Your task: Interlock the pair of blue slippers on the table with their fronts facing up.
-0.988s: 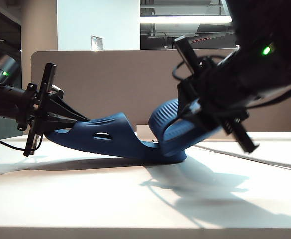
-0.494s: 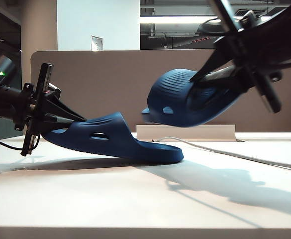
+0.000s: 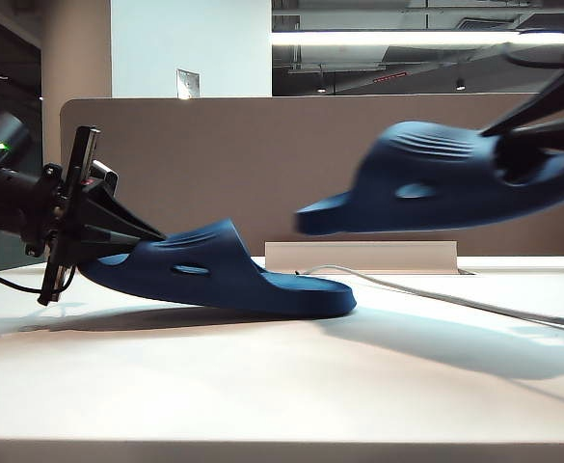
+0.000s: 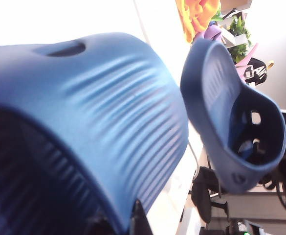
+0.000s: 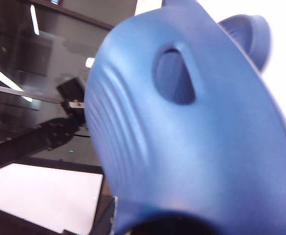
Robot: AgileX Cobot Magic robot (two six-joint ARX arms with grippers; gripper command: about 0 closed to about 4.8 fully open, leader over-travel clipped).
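Office-type workspace: white table (image 3: pixel 262 386) backed by a brown-grey partition panel (image 3: pixel 214 164), exposed dark ceiling with strip lights (image 3: pixel 359 39) far behind, pale wall (image 3: pixel 190 39) at far left.

A brown-grey partition panel (image 3: pixel 262 164) with rounded upper corners stands along the far edge of the white worktop (image 3: pixel 262 386). A low white block (image 3: pixel 359 256) lies at its base. A white wall section (image 3: pixel 190 48) carrying a small grey plate (image 3: pixel 187 84) rises behind the panel. A lit strip lamp (image 3: pixel 359 39) hangs under an exposed dark ceiling. A dark window area (image 3: pixel 7 58) occupies the left.
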